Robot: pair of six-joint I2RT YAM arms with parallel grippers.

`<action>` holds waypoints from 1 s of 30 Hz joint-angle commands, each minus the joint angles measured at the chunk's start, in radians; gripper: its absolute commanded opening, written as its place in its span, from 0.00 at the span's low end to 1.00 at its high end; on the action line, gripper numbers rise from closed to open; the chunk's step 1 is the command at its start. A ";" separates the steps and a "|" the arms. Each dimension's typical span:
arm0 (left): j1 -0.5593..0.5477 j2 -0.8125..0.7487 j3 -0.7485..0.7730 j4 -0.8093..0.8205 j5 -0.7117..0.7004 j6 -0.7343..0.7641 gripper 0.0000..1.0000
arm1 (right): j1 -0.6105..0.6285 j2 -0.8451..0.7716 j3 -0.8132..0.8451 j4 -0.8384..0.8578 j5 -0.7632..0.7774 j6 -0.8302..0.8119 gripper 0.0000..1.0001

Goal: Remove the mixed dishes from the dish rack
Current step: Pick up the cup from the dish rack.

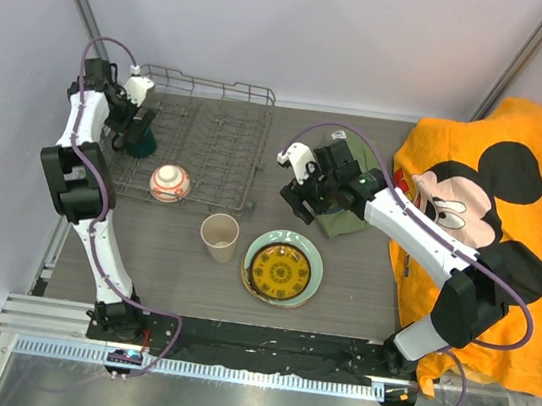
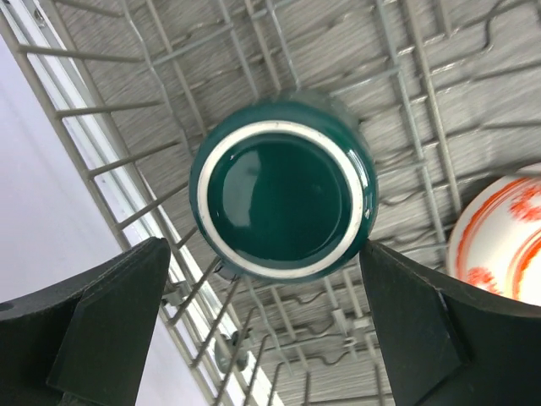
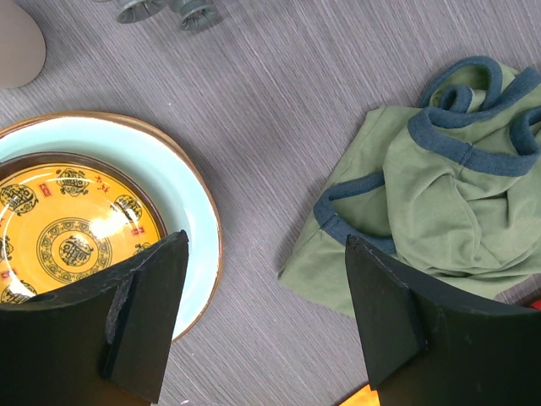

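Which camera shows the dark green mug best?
The left wrist camera. The dark green mug fills the middle of that picture, bottom up in the dish rack, between the open fingers of the left gripper. From the top camera it is small and partly hidden by that arm. The right wrist camera does not show it.

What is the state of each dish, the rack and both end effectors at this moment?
Dark green mug: upside down in the dish rack.
Red-and-white bowl: upside down in rack.
Beige cup: upright on table.
Yellow plate: stacked on pale green plate.
Left end effector: open, over mug.
Right end effector: open, empty.
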 commanded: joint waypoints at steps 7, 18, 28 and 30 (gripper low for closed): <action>0.046 0.041 0.012 -0.028 0.075 0.212 1.00 | -0.003 0.018 -0.002 0.029 0.002 -0.017 0.79; 0.067 0.085 0.036 -0.016 0.125 0.297 1.00 | -0.002 0.057 -0.004 0.031 0.021 -0.026 0.79; 0.076 0.076 0.042 -0.101 0.211 0.383 1.00 | -0.003 0.085 -0.004 0.031 0.031 -0.032 0.79; 0.076 0.068 0.039 -0.137 0.222 0.400 1.00 | -0.005 0.087 -0.004 0.031 0.029 -0.034 0.79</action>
